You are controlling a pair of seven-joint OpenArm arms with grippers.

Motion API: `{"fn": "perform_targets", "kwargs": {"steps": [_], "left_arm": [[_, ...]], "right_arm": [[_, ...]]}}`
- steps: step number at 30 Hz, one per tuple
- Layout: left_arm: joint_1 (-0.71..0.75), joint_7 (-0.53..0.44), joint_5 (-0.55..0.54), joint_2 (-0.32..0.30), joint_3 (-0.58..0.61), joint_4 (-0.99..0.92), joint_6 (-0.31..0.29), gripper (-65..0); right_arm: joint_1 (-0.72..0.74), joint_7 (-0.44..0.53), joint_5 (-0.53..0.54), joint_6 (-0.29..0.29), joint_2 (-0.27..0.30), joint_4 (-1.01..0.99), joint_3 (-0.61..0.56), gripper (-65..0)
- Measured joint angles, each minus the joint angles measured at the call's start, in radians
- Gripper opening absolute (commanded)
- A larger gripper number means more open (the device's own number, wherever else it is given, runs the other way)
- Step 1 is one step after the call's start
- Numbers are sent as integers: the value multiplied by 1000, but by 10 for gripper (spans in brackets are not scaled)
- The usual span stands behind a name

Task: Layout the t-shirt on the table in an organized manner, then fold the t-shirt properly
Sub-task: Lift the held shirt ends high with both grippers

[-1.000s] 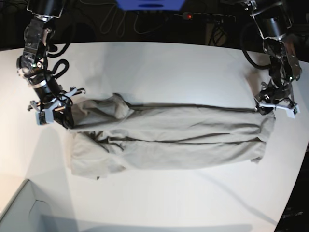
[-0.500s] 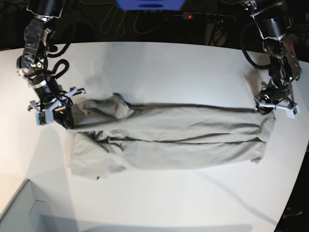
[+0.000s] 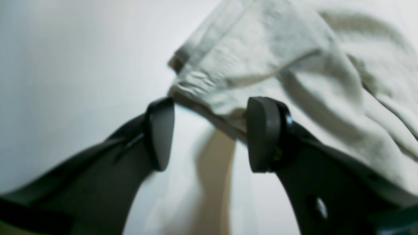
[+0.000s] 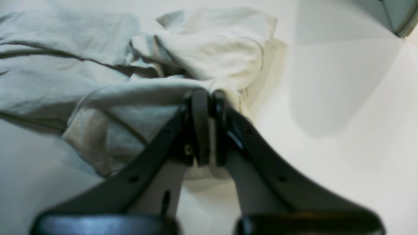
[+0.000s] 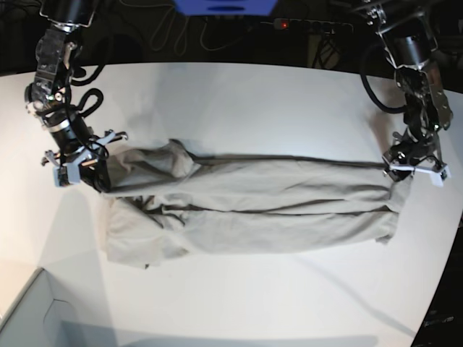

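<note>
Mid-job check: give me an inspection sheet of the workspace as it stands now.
Surface: white table, bare around the cloth.
Job's things: t-shirt lying in a long folded band across the table.
Clutter: pale grey box corner at the near edge.
Claws: right claw shut on a shirt corner; left claw open at the other end's hem.
Cables: dark cables looped at the right arm.
Surroundings: power strip, red light, behind the table.

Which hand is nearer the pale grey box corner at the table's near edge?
The right hand. It is shut on the t-shirt at the end nearest the box corner; the left hand is open at the shirt's far end.
</note>
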Motion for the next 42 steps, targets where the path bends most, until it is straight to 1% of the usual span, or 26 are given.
{"fn": "perform_targets", "kwargs": {"steps": [5,7,8,10,12,13,14,15,16,17,19,20,21,24,26,29,33,34,36,39,42], "left_arm": [[-7,-6,0,0,0,-9,0,-313],[-24,-19,4,-6,0,-62,-3,-313],[-35,-38,-5,-12,-1,-86,-3,-313],[-61,-19,-11,-31,0,-122,-5,-314],[-62,-29,-11,-36,0,-134,-7,-325],[-61,-38,-17,-36,0,-136,-11,-355],[-58,-37,-17,-36,0,-136,-11,-414],[-58,-33,-14,-37,0,-136,-11,-490],[-58,-29,-13,-37,-2,-138,-7,-582],[-58,-21,-14,-37,-2,-138,-7,-650],[-58,-21,-13,-35,-2,-138,-7,-644],[-58,-19,-14,-35,-2,-138,-8,-630],[-58,-18,-14,-35,-2,-138,-7,-650],[-47,-11,-13,-30,-2,-119,-6,-650],[-17,4,-10,-23,0,-58,0,-650],[47,7,-66,-9,-1,66,11,-650],[130,101,-163,-11,0,238,12,-650],[146,110,-194,-14,-10,276,6,-650],[174,144,-233,-13,-46,350,0,-650],[202,208,-264,-12,-108,439,9,-650],[218,275,-305,-13,-152,507,8,-650]], "right_arm": [[0,0,0,0,0,0,1,-650],[0,0,0,0,2,0,1,-650],[0,0,0,0,2,0,1,-650],[0,0,0,0,2,0,1,-650],[-2,0,1,0,3,0,1,-650],[-5,1,1,0,2,0,1,-650],[-11,1,1,0,3,2,1,-650],[-18,0,0,0,8,1,0,-650],[-24,-1,0,0,15,1,1,-650],[-26,-1,0,0,19,1,3,-650],[-26,1,0,0,19,1,5,-650],[-25,0,0,0,18,1,3,-650],[-24,0,0,0,18,1,2,-650],[-24,0,1,0,17,2,3,-650],[-24,1,1,0,16,2,2,-650],[-29,-2,-3,0,17,26,3,-650],[-61,-6,-3,0,16,112,3,-650],[-69,-3,-1,1,16,138,3,-650],[-89,-1,3,1,14,193,3,-650],[-132,3,6,0,13,262,3,-650],[-167,-1,5,1,13,283,3,-650]]}}
